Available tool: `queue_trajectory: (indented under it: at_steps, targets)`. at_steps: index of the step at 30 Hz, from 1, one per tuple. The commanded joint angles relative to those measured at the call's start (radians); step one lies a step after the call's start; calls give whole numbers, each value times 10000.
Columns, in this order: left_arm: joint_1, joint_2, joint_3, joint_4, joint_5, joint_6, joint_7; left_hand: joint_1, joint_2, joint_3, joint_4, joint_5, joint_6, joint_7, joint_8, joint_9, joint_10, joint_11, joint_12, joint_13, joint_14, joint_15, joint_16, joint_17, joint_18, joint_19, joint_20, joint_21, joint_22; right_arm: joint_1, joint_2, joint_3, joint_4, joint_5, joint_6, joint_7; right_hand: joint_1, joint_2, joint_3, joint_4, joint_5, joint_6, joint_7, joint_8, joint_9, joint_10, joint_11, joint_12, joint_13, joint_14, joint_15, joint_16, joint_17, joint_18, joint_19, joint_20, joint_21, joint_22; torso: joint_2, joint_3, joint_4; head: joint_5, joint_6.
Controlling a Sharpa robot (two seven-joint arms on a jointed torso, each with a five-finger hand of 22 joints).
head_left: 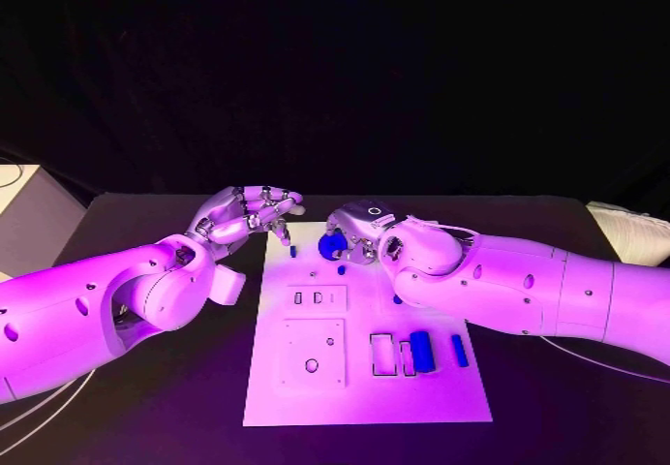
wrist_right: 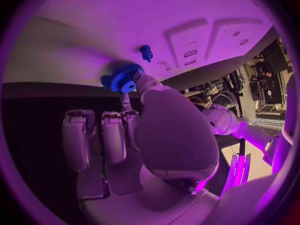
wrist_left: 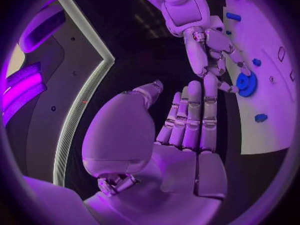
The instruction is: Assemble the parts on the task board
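A white task board (head_left: 366, 387) lies in the middle of a black counter (head_left: 559, 407), with both robot hands meeting at its far end. The right hand (head_left: 366, 225) pinches a round blue gear (head_left: 332, 245) between its fingertips and holds it at the board's far edge, just above or on the surface; which of the two cannot be told. In the right wrist view the gear (wrist_right: 125, 78) sits at the tips of the fingers, and a small blue peg (wrist_right: 146, 52) stands on the board just beyond it, and the gear's hole faces back toward the camera.

The left hand (head_left: 249, 215) hovers beside the board's far left corner, holding nothing, its fingers held side by side and partly bent. The right hand is plainly the nearer one to the gear.

Toward the near end, two blue bars (head_left: 423, 351) lie by rectangular slots.
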Motion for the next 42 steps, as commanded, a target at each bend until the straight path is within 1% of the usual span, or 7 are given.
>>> queue_trajectory:
  at_steps: [1, 13, 16, 18, 24, 36, 42]
  targets:
    - [16, 20, 7, 16, 29, 187, 59, 22, 94, -16, -6, 46, -42, 139, -52, 12, -61, -8, -22, 12, -28, 35, -8, -11, 142, -98, 3, 65, 13, -12, 30, -6, -66, -174, 198, -49, 27, -79, 67, 4, 18, 30, 2, -3, -6, 260, -47, -13, 1445, 791, 2, 32, 1557, -129, 459, -45, -18, 1819, -11, 5, -2, -20, 6]
    - [15, 12, 7, 8, 29, 195, 50, 22, 94, -16, -6, 46, -42, 139, -52, 12, -61, -8, -22, 12, -28, 35, -8, -11, 142, -98, 3, 65, 13, -20, 74, -23, -276, -142, 279, -36, -131, -212, 165, 28, -105, -152, 40, -205, -111, 95, -17, -208, 1230, 762, 41, -25, 1450, -91, 353, -21, -149, 1694, -10, 7, -5, -24, 3]
    - [15, 13, 7, 7, 29, 197, 48, 22, 94, -16, -6, 46, -42, 139, -52, 12, -61, -8, -22, 12, -28, 35, -8, -11, 142, -98, 3, 65, 13, -23, 94, -31, -316, -41, 214, 52, -453, -304, 21, 86, -1004, -613, 49, -532, -240, -16, 6, -345, 1089, 746, 71, -58, 1397, -63, 275, 15, -249, 1612, -6, 7, -1, -26, 3]
    - [15, 16, 7, 3, 29, 198, 46, 22, 94, -16, -6, 46, -42, 139, -52, 12, -61, -8, -22, 12, -28, 35, -8, -11, 142, -98, 3, 65, 13, -26, 102, -36, -336, 43, 192, 121, -910, -219, -683, 130, -1441, -1032, 82, -871, -348, -156, 35, -520, 910, 722, 108, -114, 1304, -30, 191, 48, -369, 1514, -3, 10, 4, -33, 1]
    - [15, 18, 7, -18, 29, 194, 40, 22, 94, -16, -6, 46, -42, 139, -52, 12, -61, -8, -22, 12, -28, 35, -8, -11, 142, -98, 3, 65, 13, -36, 52, -44, -299, 320, 165, 293, -1981, -9, -1518, 184, -1367, -912, 130, -991, -355, -179, 82, -573, 881, 713, 154, -148, 1257, -13, 156, 95, -449, 1477, -12, 7, 3, -33, -9]
    - [12, 56, 6, -71, 29, 192, 25, 28, 106, -23, -12, 45, -57, 142, -49, 32, -84, -6, 2, 34, -25, 38, -18, -20, 145, -144, 11, 124, 47, -61, -66, -48, -233, 597, 217, 361, -2351, 471, -1194, 153, -899, -579, 94, -957, -317, -107, 55, -505, 981, 730, 132, -123, 1309, -24, 199, 85, -422, 1538, -11, 0, -7, -48, -21]
    - [11, 64, 5, -85, 29, 188, 15, 31, 110, -22, -13, 46, -62, 145, -51, 33, -89, -4, 3, 36, -25, 38, -19, -20, 145, -148, 12, 129, 49, -72, -129, -48, -236, 747, 447, 322, -2693, 890, -890, 147, -668, -196, 54, -867, -268, -50, 16, -452, 1059, 744, 94, -98, 1359, -39, 243, 47, -384, 1601, -13, 2, 6, -43, -35]
